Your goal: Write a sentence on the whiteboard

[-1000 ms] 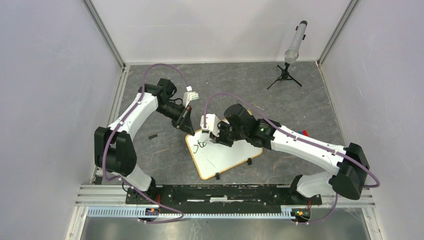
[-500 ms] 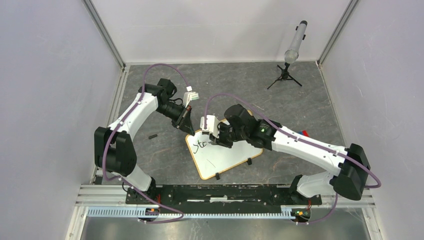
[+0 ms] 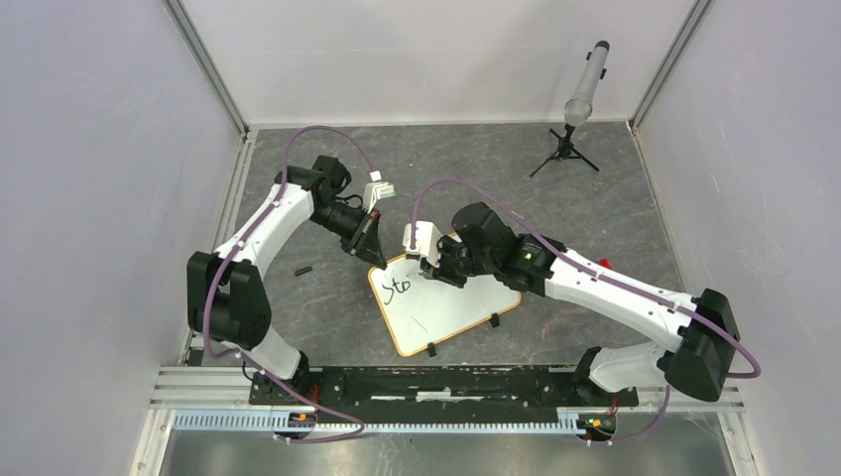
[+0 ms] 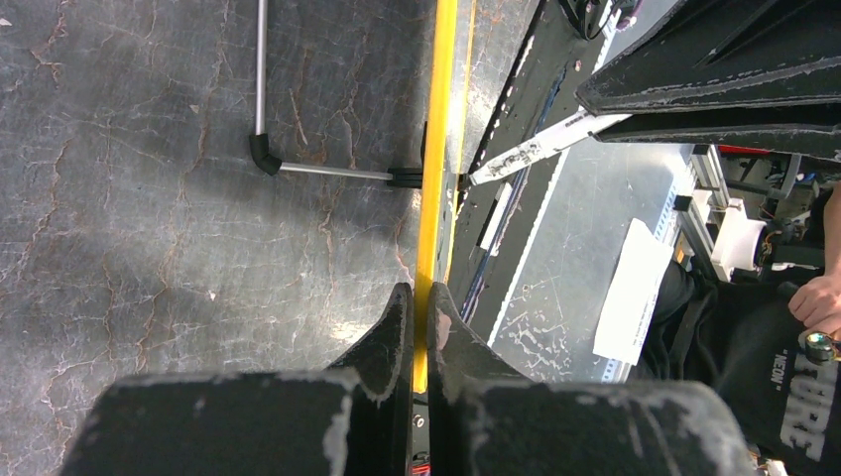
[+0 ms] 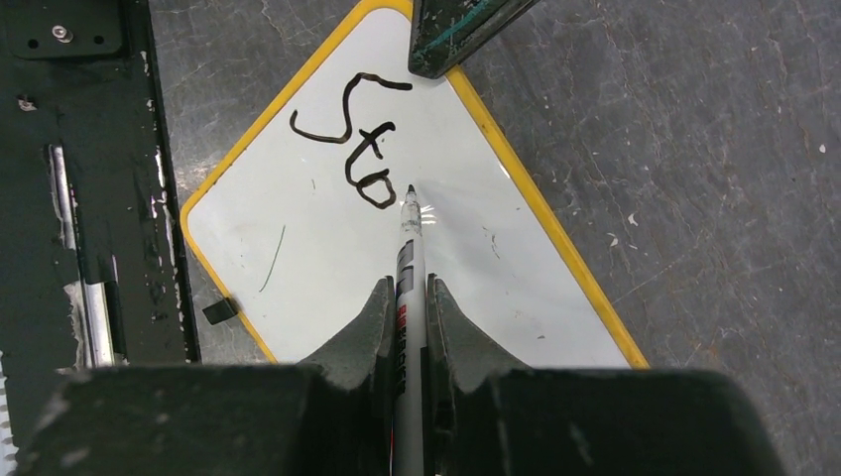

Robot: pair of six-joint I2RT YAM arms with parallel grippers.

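1. While the whiteboard (image 3: 451,312) is propped at a slant on the grey table (image 3: 298,307) between the two arms, its far left corner is being pinched by the left gripper (image 4: 421,312). The fingers are clenched on the thin yellow-orange frame.
2. The board's white middle is being overhung by the right gripper (image 5: 409,307). A white marker (image 5: 408,248) is being grasped tightly between its fingers and is being pointed forward and down at the surface.
3. The marker's tip is being held just beside the "o" of the black letters "Sto" (image 5: 362,139), which are lying near the corner clamped by the left gripper. Whether the tip is touching the board cannot be told.
4. A faint thin stroke (image 5: 272,258) is being shown below the letters, and a small black foot (image 5: 220,309) is being shown on the board's near long edge.
5. From above, the board is being seen turned at an angle, with its footed edge toward the arm bases. The right gripper is being held over its far half.
6. A grey tube on a small black tripod (image 3: 580,99) is being seen at the far right of the table, well apart from the board. A small black piece (image 3: 302,270) is lying on the table to the board's left.
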